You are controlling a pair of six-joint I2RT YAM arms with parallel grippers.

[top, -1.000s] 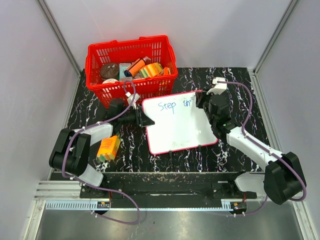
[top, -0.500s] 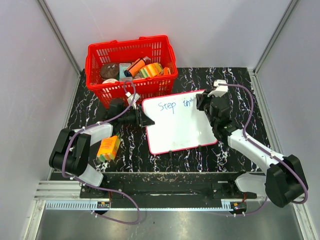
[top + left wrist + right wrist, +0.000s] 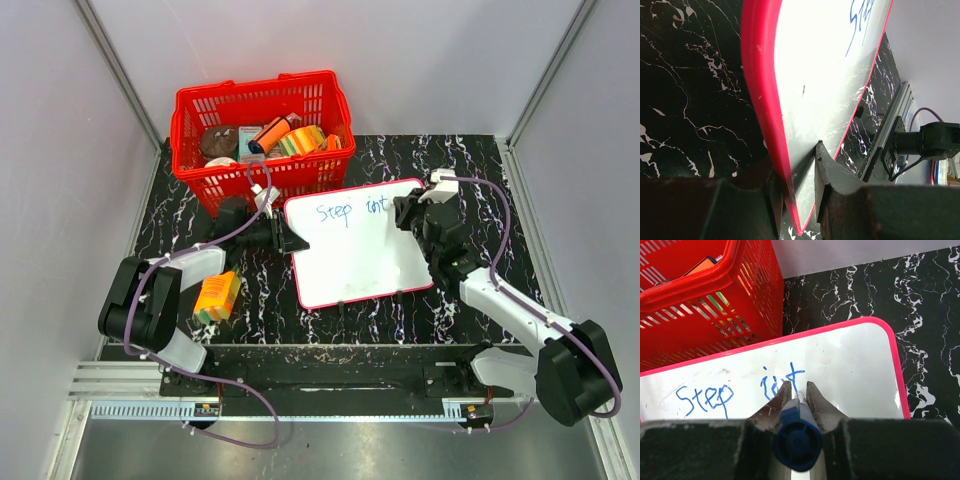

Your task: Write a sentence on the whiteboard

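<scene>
The whiteboard (image 3: 360,255), white with a thin red frame, is held tilted up over the black marbled table. Blue handwriting (image 3: 350,210) on its top line reads "Step" and then "int"; it also shows in the right wrist view (image 3: 782,380). My left gripper (image 3: 291,240) is shut on the board's left edge; in the left wrist view the jaws (image 3: 796,161) pinch the red frame (image 3: 760,75). My right gripper (image 3: 408,212) is shut on a blue marker (image 3: 797,437), with its tip on the board just right of the "t" (image 3: 799,390).
A red basket (image 3: 257,84) holding several items stands behind the board's far left corner, and shows in the right wrist view (image 3: 700,295). An orange, yellow and green box (image 3: 217,296) lies on the table by the left arm. Grey walls close in the table.
My right gripper has moved a little with the marker. The left gripper and the board have not moved.
</scene>
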